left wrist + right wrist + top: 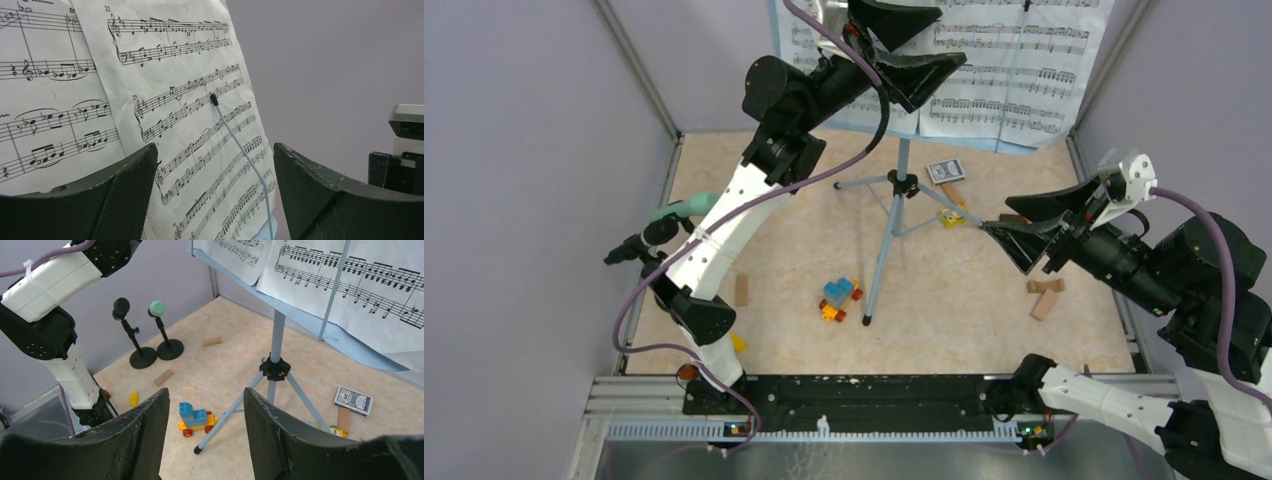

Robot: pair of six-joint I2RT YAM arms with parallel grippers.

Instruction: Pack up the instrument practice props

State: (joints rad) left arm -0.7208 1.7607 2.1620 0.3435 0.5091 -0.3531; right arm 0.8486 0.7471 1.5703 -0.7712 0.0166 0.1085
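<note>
The pale-blue music desk (874, 124) stands on its silver tripod pole (902, 170) at the back centre, with white sheet-music pages (1014, 70) on it. My left gripper (921, 42) is raised in front of the pages and is open. In the left wrist view its fingers (135, 180) stand either side of the right page's edge (200, 125) and a thin wire page holder (240, 145). My right gripper (1012, 222) hangs open and empty right of the tripod. The mint-green microphone (157, 308) and the black microphone (121, 306) sit upright in round-based holders (143, 358) by the left wall.
A colourful toy brick car (839, 298) lies near a tripod foot. A card deck (945, 170) lies behind the tripod. Tan wooden blocks (1044, 295) lie at the right and two (742, 290) at the left. A yellow brick (133, 398) sits by the left arm's base.
</note>
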